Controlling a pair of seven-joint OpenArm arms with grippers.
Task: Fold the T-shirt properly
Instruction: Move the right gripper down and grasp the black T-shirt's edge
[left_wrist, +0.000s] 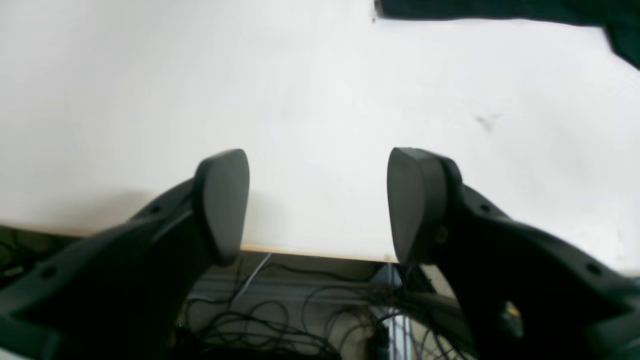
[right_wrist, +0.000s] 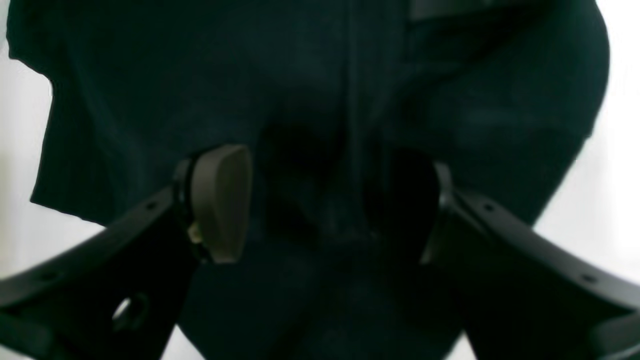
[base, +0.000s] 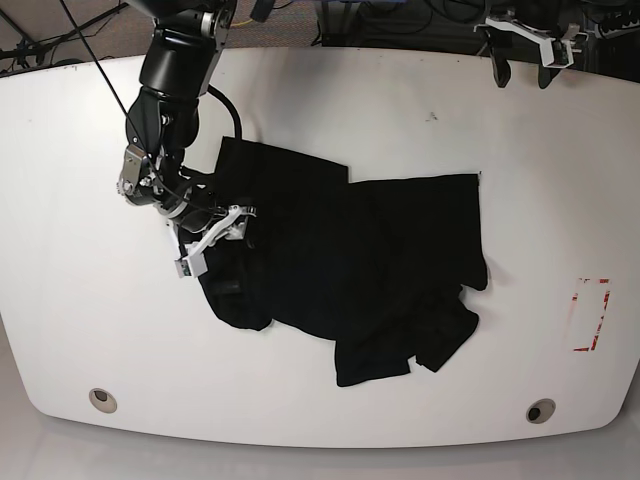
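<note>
Black T-shirt lying crumpled on white tabletop; right tool hovering apart over its edge; left tool idling apart, far corner.

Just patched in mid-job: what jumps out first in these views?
The black T-shirt dominates, lying crumpled and unfolded across the middle of the white table. The right gripper sits open low over the shirt's edge on the base view's left, dark fabric filling its wrist view. The left gripper hangs open at the table's far edge, well clear of the shirt.
</note>
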